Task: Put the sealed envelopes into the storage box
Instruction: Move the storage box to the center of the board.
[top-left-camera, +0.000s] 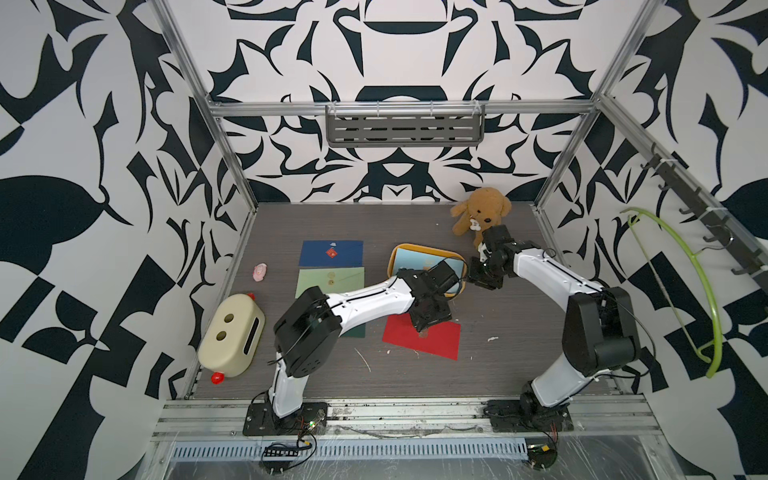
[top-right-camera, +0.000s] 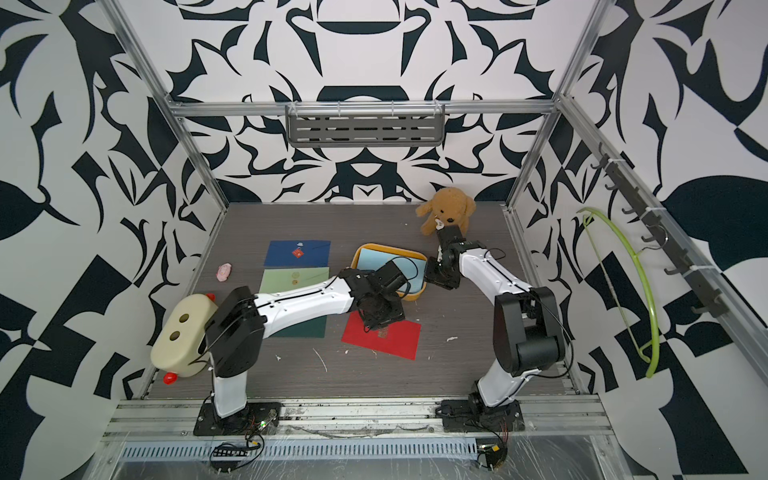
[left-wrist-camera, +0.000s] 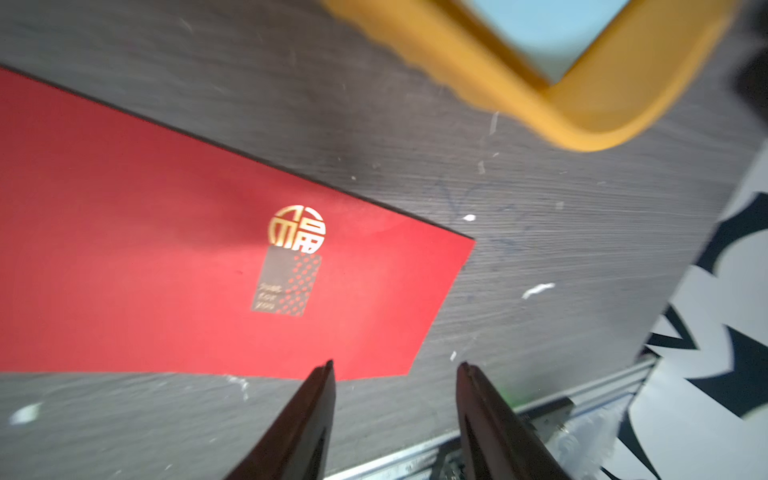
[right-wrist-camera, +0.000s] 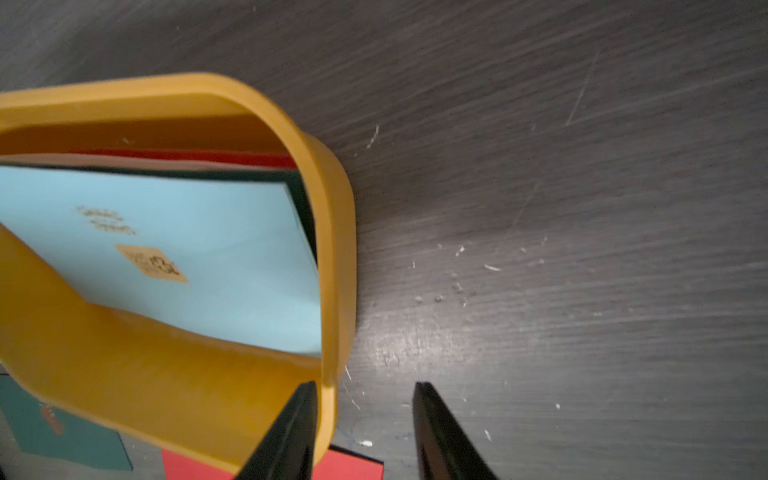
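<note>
On dark tabletop (right-wrist-camera: 582, 199) by storage box (right-wrist-camera: 338, 249): scratches (right-wrist-camera: 582, 95), white bits (right-wrist-camera: 492, 268) (paper?); b/w walls (top-left-camera: 104, 124).

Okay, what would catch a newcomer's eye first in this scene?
The bold black-and-white patterned walls surround everything. On the dark table, the red envelope lies near the front centre, with the mustard-yellow storage box just behind it. A brown teddy bear sits in the far right corner.
</note>
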